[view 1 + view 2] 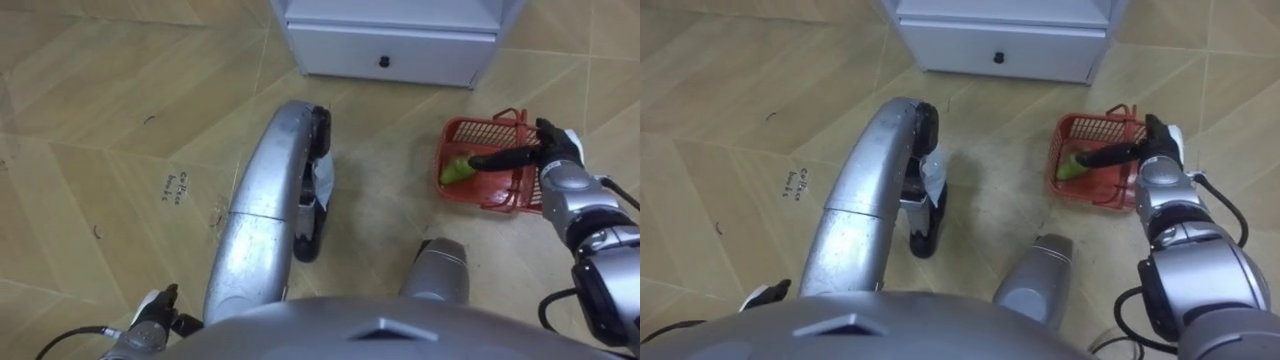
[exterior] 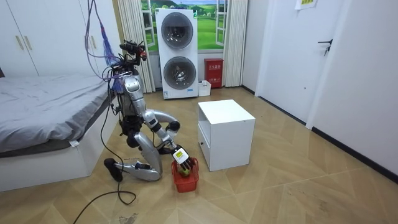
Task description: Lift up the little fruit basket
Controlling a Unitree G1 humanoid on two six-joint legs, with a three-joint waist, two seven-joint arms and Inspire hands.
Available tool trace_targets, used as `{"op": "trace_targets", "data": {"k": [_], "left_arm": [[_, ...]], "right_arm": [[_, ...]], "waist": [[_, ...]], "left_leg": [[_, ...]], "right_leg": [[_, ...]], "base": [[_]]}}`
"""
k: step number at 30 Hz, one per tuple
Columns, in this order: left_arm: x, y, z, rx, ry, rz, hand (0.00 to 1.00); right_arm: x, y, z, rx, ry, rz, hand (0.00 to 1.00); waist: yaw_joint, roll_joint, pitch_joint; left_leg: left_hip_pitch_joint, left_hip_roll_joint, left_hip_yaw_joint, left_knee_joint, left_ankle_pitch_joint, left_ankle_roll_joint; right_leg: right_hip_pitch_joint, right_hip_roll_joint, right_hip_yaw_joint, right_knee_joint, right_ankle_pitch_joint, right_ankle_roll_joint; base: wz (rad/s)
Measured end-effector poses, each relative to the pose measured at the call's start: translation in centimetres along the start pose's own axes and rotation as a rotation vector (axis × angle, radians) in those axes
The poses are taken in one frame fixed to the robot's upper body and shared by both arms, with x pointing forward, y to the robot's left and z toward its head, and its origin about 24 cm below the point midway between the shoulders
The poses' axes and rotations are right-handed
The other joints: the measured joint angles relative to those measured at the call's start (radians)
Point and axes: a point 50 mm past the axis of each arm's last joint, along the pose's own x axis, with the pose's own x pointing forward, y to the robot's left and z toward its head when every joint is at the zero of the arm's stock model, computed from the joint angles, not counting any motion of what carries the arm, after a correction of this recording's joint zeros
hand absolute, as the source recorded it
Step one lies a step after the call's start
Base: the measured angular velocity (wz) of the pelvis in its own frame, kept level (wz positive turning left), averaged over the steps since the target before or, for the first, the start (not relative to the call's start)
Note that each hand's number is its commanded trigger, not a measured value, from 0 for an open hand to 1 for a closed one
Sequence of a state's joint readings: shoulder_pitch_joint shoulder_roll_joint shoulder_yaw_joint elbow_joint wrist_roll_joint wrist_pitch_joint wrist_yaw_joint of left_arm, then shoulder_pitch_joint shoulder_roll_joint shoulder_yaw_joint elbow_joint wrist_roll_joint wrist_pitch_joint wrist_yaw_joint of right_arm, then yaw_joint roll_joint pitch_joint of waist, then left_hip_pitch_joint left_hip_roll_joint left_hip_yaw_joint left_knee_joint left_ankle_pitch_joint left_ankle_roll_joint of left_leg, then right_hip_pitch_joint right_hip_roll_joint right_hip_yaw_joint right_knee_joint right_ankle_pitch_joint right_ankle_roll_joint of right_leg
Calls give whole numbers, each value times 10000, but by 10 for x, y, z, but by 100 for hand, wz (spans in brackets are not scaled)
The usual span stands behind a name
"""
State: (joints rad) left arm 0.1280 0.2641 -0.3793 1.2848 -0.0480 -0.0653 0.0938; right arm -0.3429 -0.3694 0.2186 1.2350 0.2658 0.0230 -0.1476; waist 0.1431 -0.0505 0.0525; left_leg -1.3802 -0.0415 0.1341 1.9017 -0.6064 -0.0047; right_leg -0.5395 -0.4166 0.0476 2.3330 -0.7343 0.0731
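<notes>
A red plastic fruit basket [image 1: 488, 196] stands on the wooden floor to my right, just in front of the white cabinet, with a green fruit [image 1: 458, 168] inside. Its handle [image 1: 512, 116] runs from the far rim to the near rim, across the right part. My right hand [image 1: 548, 152] is over the basket's right side, its dark fingers [image 1: 500, 158] stretched straight across the inside towards the fruit, holding nothing. In the room view I kneel on the floor with that hand [image 2: 180, 155] just above the basket [image 2: 185, 180]. My left hand [image 1: 150, 318] hangs low at my left side.
The white cabinet [image 1: 390, 45] with a drawer stands right ahead of me and the basket. In the room view a bed [image 2: 43, 112] is behind me, and stacked washing machines [image 2: 180, 53] stand by the far wall. Open floor lies to my left.
</notes>
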Motion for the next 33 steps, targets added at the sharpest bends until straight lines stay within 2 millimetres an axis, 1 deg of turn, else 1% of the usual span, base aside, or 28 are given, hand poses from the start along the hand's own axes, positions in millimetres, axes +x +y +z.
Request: {"op": "trace_targets", "data": {"k": [5,6,7,21,22,25,29,33], "left_arm": [[0,-1,1,84,-59,-48,0],[0,-2,2,144,-97,-77,0],[0,-2,2,149,-100,-106,0],[0,-4,2,144,-81,-370,0],[0,-4,2,96,-76,-393,0],[0,-5,2,-127,-51,-446,0],[0,-9,2,-153,29,-531,0],[0,-14,6,60,-64,-693,0]], "right_arm": [[0,0,-3,-15,125,94,0],[0,0,-3,-14,121,145,58],[0,1,-3,-43,123,186,100],[0,3,-4,-291,129,382,100],[0,3,-4,-249,140,398,100],[0,4,-4,-32,178,428,100],[0,4,-4,67,181,434,100],[0,5,-4,83,171,450,100]], "waist": [[2,-7,3],[4,-9,4],[16,-8,4],[68,-18,11],[75,-70,41],[110,-111,65],[114,-128,75],[42,-140,80]], "left_leg": [[9,1,7,-26,14,-27],[13,0,7,-36,17,-34],[19,8,4,-41,19,-37],[24,14,5,-53,24,-47],[21,14,7,-53,24,-47],[25,14,6,-52,25,-48],[35,12,2,-46,41,-72],[26,1,2,-46,73,-81]], "right_leg": [[-17,-3,21,11,-1,3],[-19,-3,21,11,-1,3],[-22,-1,20,11,-1,3],[-26,-2,-22,13,-2,4],[-29,-1,-21,14,-2,4],[-25,0,-12,14,-2,4],[-24,13,49,42,-6,10],[-24,15,46,76,-7,12]], "base": [[0],[0],[0],[0],[0],[0],[0],[0]]}}
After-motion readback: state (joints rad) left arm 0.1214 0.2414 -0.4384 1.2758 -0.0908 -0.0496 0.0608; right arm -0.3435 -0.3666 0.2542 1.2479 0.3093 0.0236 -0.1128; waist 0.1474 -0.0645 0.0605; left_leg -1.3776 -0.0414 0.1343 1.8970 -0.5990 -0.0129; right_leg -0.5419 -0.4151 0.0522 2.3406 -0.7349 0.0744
